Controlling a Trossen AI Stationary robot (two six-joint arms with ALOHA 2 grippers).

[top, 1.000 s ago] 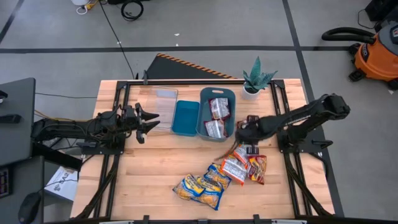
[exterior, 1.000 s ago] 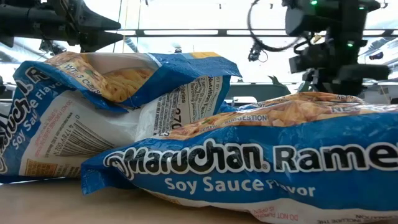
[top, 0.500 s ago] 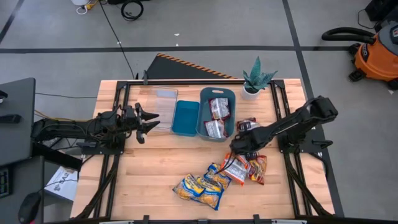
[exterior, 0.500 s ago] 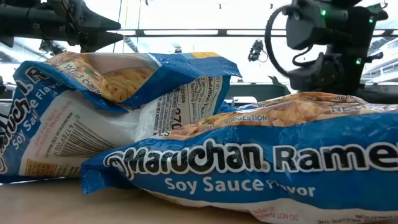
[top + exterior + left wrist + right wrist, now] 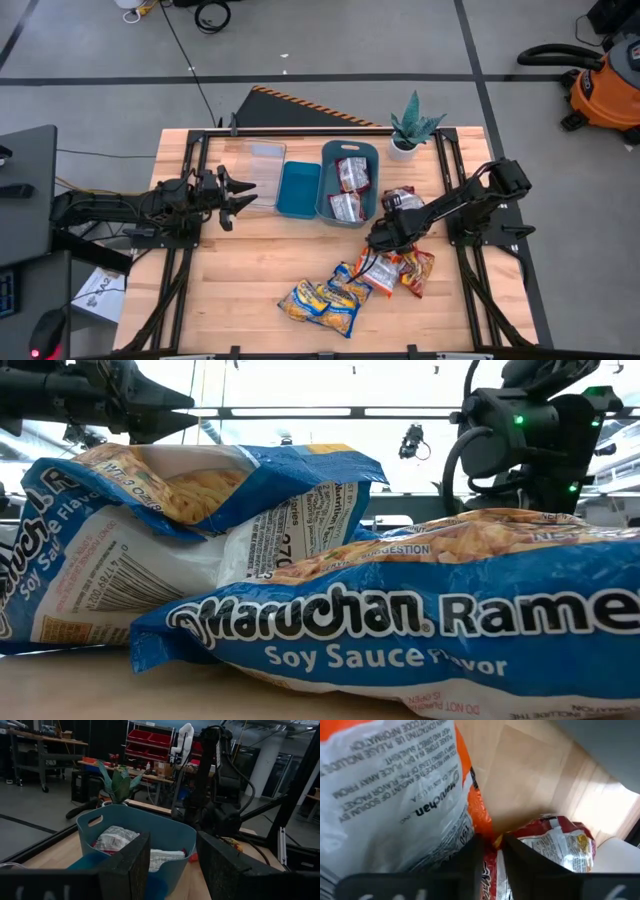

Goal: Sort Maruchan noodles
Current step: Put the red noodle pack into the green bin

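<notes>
Several Maruchan packets lie flat on the table's near right part: yellow-and-blue ones, filling the low view, and orange-red ones. One red packet lies beside the large blue bin, which holds two red-and-white packets. My right gripper is low over the orange-red packets, shut on the red packet beside them. My left gripper waits open at the table's left, level and pointing at the bins. My right gripper pinches the red packet's edge between its two fingers, where it meets an orange-red packet. It comes from above, slanting down. The packet lies on the table and on its neighbours.
A smaller blue bin and a clear tray stand left of the large bin. A potted plant is at the far right corner. Bare wood lies in the near left part.
My right gripper has moved down onto the packets. The left arm has kept still.
</notes>
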